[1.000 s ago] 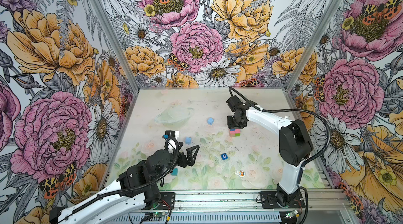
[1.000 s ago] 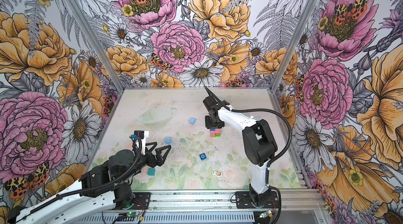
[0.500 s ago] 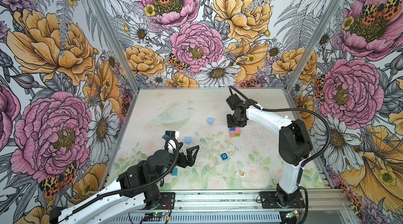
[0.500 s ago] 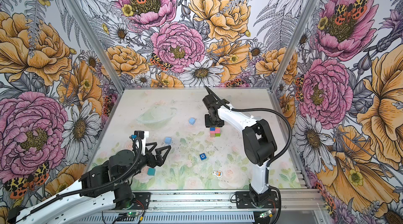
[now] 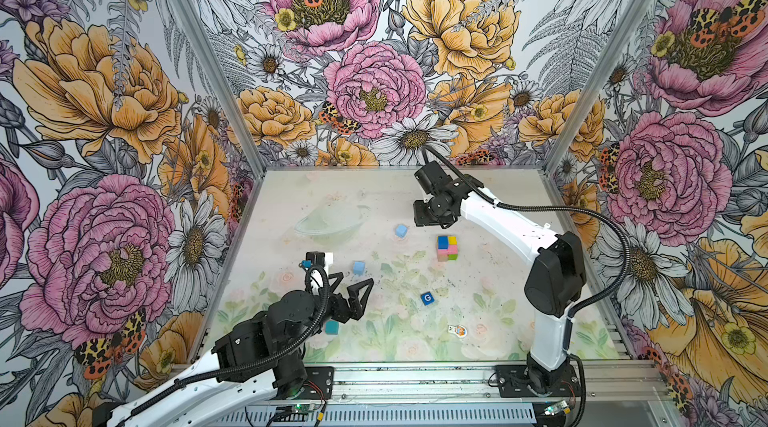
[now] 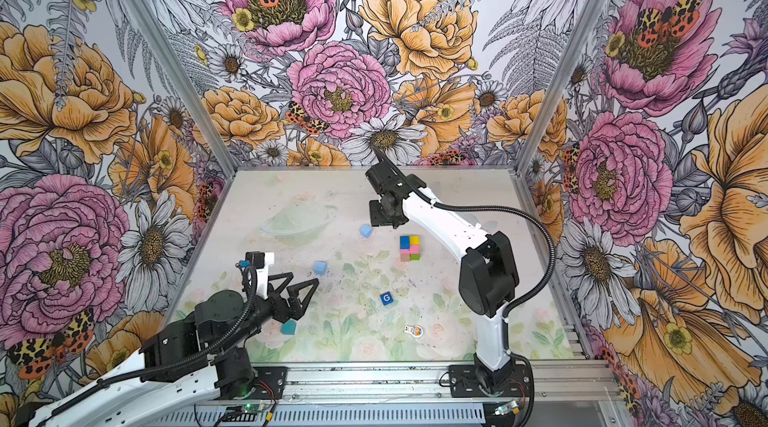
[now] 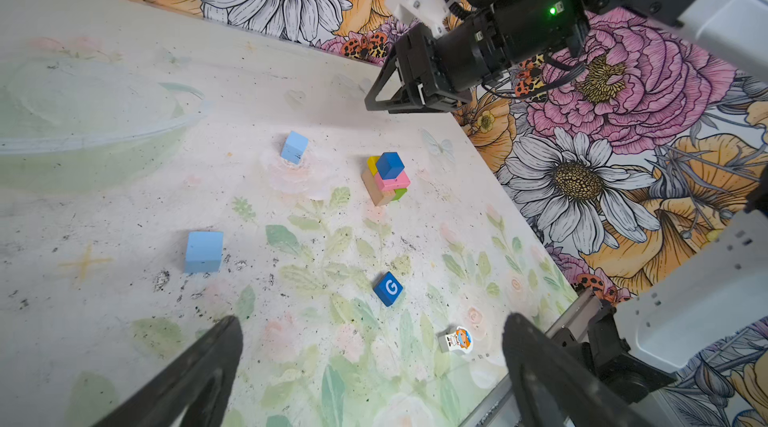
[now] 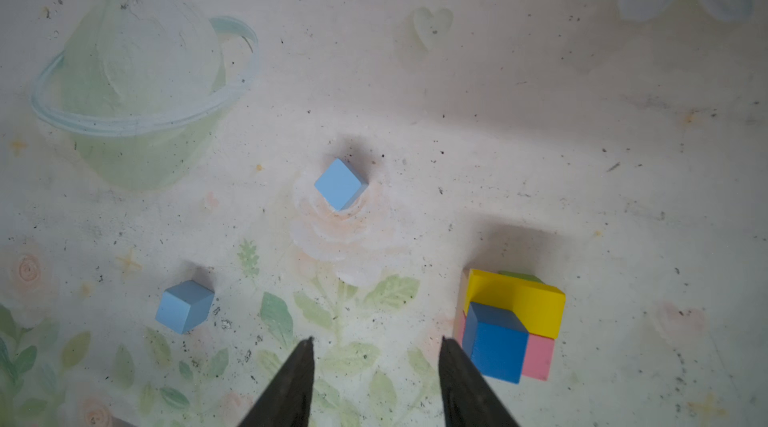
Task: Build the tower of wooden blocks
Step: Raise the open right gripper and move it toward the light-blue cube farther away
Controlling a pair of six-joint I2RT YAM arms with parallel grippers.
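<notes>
The bench point(image 5: 374, 196) carries everything, with blocks scattered across its middle. My left jaws hang fully wide and empty above the near left part of the bench. My right jaws are partly parted with nothing between them, raised over the far middle.

The tower point(image 5: 446, 247) stands right of the middle. It has plain-wood and green oblongs at the base, pink and yellow above, and a dark blue cube point(image 8: 494, 342) uppermost, set towards one corner. In the right wrist view it lies just beside one of my fingertips point(image 8: 446, 346). I judge it a loose stack that one sideways nudge would shift, so anything added should come straight down.

One light blue cube point(image 8: 340, 184) sits near my right jaws and apart from the tower. Another light blue cube point(image 5: 358, 267) sits just beyond my left jaws, and a teal cube point(image 5: 331, 327) is partly hidden under them. The G cube point(image 5: 427, 298) lies alone in the middle.

These look like painted wood, so I expect them to be light, rigid and a little slick. I would pinch each across two opposite flat faces, at mid-height. The nearest light blue cube sits cornerwise to my right jaws, so the wrist wants turning first.

The flat cartoon figure piece point(image 5: 457, 330) lies near the front edge.
</notes>
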